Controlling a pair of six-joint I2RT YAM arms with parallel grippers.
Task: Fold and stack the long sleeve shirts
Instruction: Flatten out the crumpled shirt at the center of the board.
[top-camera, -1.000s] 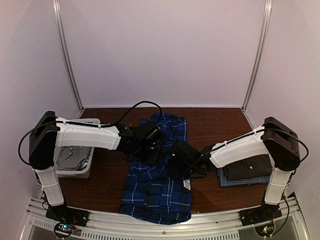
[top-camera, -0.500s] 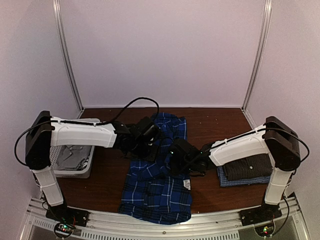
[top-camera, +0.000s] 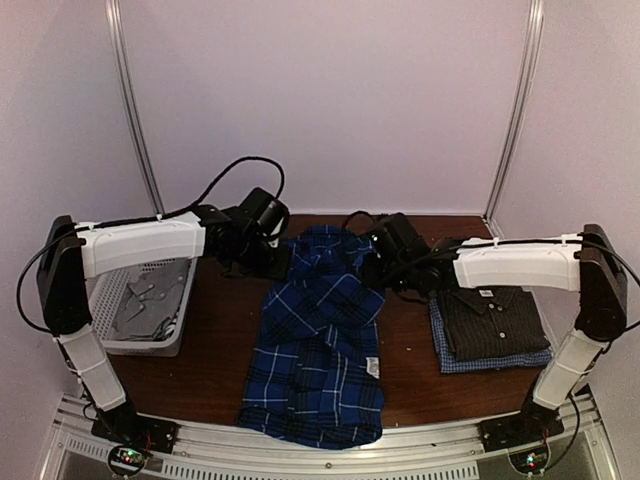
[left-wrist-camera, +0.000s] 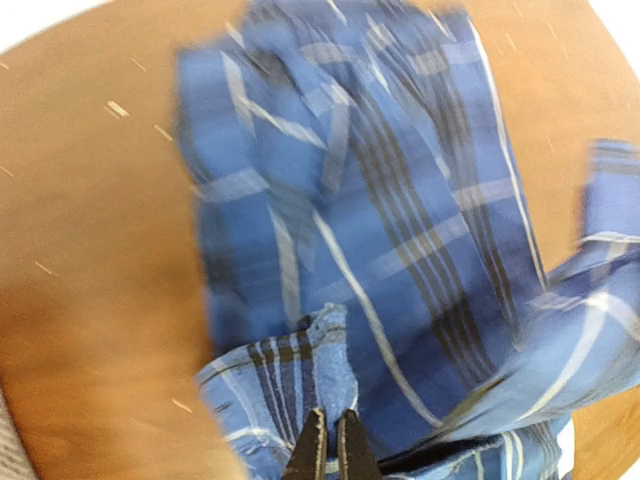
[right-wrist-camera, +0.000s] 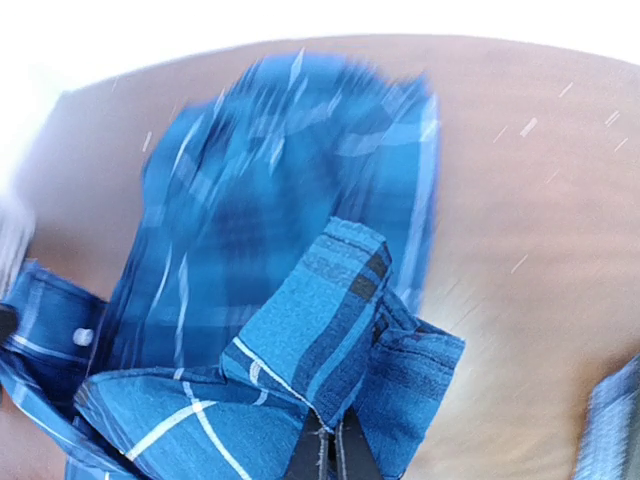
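Note:
The royal-blue plaid shirt (top-camera: 320, 350) lies lengthwise in the middle of the table, its far part bunched between both arms. My left gripper (top-camera: 284, 262) is at the shirt's far left edge. In the left wrist view that gripper (left-wrist-camera: 331, 432) is shut on a raised fold of plaid cloth (left-wrist-camera: 400, 220). At the far right edge is my right gripper (top-camera: 373, 274). In its own view the right gripper (right-wrist-camera: 327, 442) is shut on a lifted fold of the same shirt (right-wrist-camera: 330, 300). A folded dark grey checked shirt (top-camera: 492, 318) rests on a folded pale blue shirt (top-camera: 455, 362) at the right.
A white mesh basket (top-camera: 148, 300) stands at the table's left side beside the left arm's base. The stack of two folded shirts sits close to the right arm's base. Bare brown tabletop (top-camera: 225, 340) shows either side of the plaid shirt.
Both arms have swung from the shirt's middle toward the far side of the table, drawing cloth with them. The right gripper has shut on the plaid cloth.

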